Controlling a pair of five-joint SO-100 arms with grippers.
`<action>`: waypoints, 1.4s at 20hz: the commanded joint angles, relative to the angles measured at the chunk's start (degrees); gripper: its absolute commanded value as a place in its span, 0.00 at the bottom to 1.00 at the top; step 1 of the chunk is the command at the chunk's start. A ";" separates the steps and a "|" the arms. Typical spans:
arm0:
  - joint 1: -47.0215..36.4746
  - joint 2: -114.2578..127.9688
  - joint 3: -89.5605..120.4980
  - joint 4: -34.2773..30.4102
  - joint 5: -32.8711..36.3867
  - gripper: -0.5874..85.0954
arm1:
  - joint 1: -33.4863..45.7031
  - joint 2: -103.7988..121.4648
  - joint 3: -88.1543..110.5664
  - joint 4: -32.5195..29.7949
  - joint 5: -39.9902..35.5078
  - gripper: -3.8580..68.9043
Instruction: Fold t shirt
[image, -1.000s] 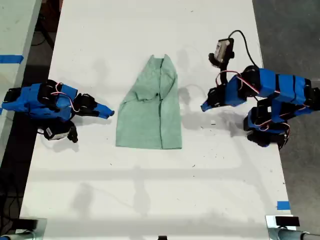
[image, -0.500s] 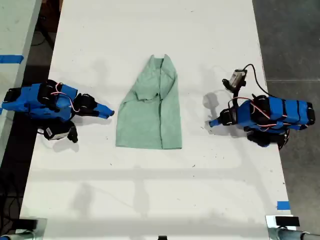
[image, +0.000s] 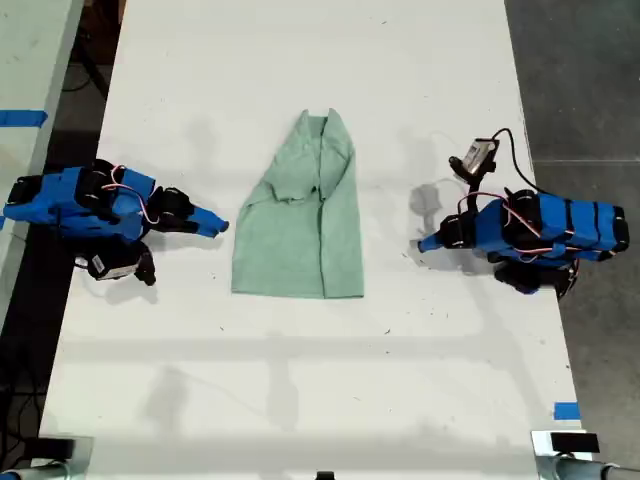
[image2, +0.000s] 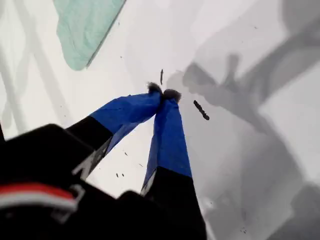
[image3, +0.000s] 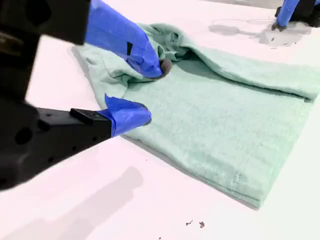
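The partly folded t shirt (image: 300, 225) lies mid-table (image: 300, 400) between the arms. It looks light and limp, best pinched at a hem corner. The first gripper (image: 424, 244) has its jaws together and empty; the second gripper (image3: 149, 92) has its jaws apart at the cloth's edge.

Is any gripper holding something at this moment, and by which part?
Nothing is held. My first gripper is shut on nothing above the table; my second gripper is open beside the t shirt.
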 joint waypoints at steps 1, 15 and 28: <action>0.44 0.35 -0.35 0.18 -0.97 0.14 | 0.62 0.88 3.25 0.53 0.88 0.06; 0.44 0.35 -0.35 0.18 -0.97 0.14 | 0.09 0.88 3.60 0.53 1.76 0.06; 0.44 0.35 -0.35 0.18 -0.97 0.14 | -0.62 0.88 3.69 0.62 3.25 0.06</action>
